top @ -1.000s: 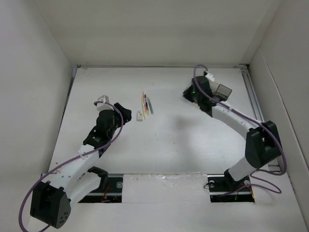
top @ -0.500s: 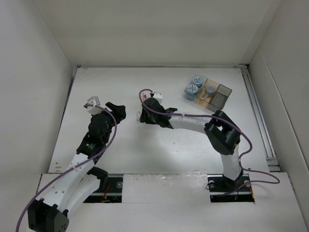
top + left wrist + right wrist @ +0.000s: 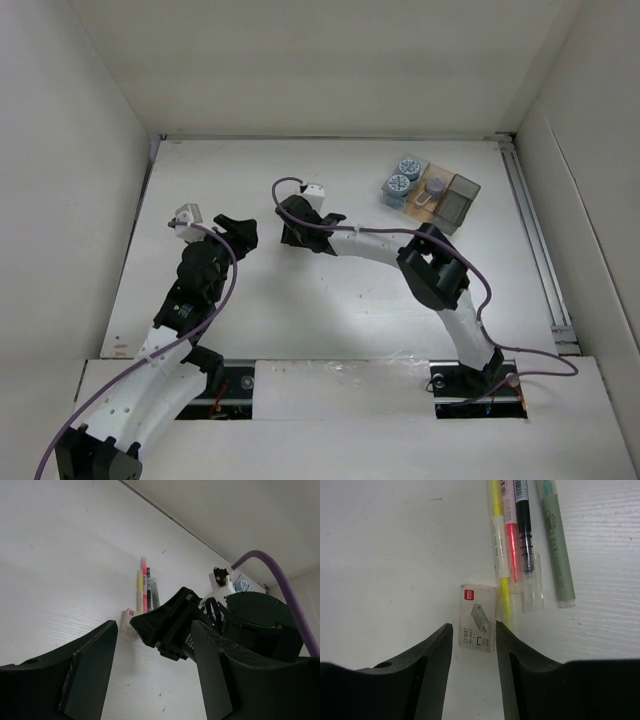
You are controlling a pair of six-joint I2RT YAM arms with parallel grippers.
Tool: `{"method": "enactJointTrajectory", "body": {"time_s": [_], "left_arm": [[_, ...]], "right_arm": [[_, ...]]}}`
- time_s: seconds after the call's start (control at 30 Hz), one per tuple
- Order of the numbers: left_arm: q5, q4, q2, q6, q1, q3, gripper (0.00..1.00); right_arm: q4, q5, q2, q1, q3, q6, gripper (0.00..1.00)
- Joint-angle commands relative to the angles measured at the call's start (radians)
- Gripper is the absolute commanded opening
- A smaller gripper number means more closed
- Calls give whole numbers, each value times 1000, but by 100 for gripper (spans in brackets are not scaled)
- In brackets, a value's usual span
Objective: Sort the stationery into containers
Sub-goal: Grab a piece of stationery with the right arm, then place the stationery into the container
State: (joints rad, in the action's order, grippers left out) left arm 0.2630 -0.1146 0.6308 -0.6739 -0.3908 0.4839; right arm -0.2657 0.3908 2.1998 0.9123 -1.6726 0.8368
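Note:
In the right wrist view a small white staple box point(image 3: 477, 625) lies flat on the table, and my right gripper point(image 3: 474, 632) is open with one finger on each side of it, narrow gaps showing. Beside the box lie a yellow stick point(image 3: 498, 545), a pink-red stick point(image 3: 510, 530), a clear-capped pen point(image 3: 525, 545) and a grey-green stick point(image 3: 555, 540). From above, the right gripper point(image 3: 297, 236) hides them. The containers point(image 3: 459, 198) stand at the back right with two blue discs point(image 3: 403, 176) and a small clip point(image 3: 436, 186) inside. My left gripper point(image 3: 237, 231) hangs open and empty just left of the right one.
The left wrist view shows the right gripper point(image 3: 170, 625) close in front of the left fingers point(image 3: 90, 670), with the staple box point(image 3: 128, 631) and sticks point(image 3: 145, 585) behind. A white wall encloses the table on three sides; a rail point(image 3: 527, 215) runs along the right edge.
My right arm swung from the containers at the back right to the staple box mid-table and its gripper opened. The left arm shifted slightly left.

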Motion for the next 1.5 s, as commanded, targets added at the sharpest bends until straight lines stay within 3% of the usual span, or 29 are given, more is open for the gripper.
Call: {"method": "enactJointTrajectory", "body": {"time_s": [0.0,0.77,0.9,0.93,0.97,1.03,1.3,1.47], "left_arm": [[-10,-22,-10,-3,0,-7,58],[-1,-3,-28,-3,0,-7,58],[10,-3,-37,-3,0,-7,58],[10,-3,-37,-3,0,-7,58],[10,-3,-37,-3,0,-7,59],[10,6,-37,-3,0,-7,59],[9,-9,-37,-3,0,-7,60],[-86,-48,75,20,0,11,60]], "right_arm": [[-46,63,20,5,-64,-4,46],[-66,46,113,34,-134,-4,53],[-66,57,113,34,-125,5,40],[-66,57,113,34,-125,5,29],[-66,57,113,34,-113,5,25],[-30,57,66,43,-72,5,18],[59,65,-241,19,105,5,17],[77,91,-419,-169,293,5,17]]}}
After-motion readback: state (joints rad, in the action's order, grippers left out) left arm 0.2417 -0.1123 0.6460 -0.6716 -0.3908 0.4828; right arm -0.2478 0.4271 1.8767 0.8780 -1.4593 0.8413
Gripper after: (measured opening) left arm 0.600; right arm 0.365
